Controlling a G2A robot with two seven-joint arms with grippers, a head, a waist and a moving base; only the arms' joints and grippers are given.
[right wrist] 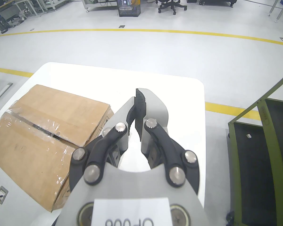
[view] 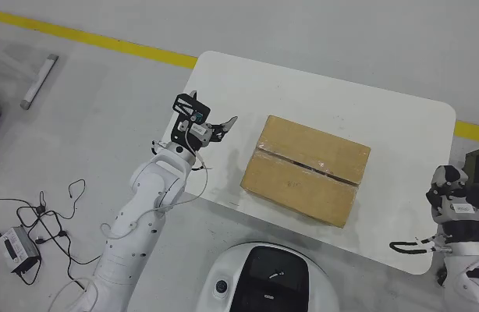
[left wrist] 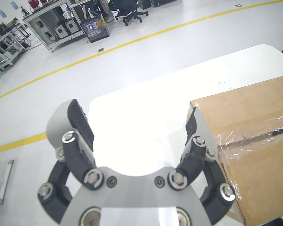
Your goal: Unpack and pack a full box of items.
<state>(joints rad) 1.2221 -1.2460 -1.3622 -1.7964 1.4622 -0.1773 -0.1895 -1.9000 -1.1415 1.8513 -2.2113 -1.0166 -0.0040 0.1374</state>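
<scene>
Flaps (view: 316,147) lay shut on the taped brown cardboard box (view: 306,170), centred on the white rounded table (view: 395,117). We saw the left gripper (left wrist: 134,114) spread wide beside it (not touching) and the right gripper (right wrist: 136,104) pinched together.

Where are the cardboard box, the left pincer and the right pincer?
cardboard box (view: 306,171), top view, top face by the taped seam.
left pincer (left wrist: 133,109), left wrist view, midway between its open fingertips.
right pincer (right wrist: 136,101), right wrist view, where its shut fingertips meet.
</scene>
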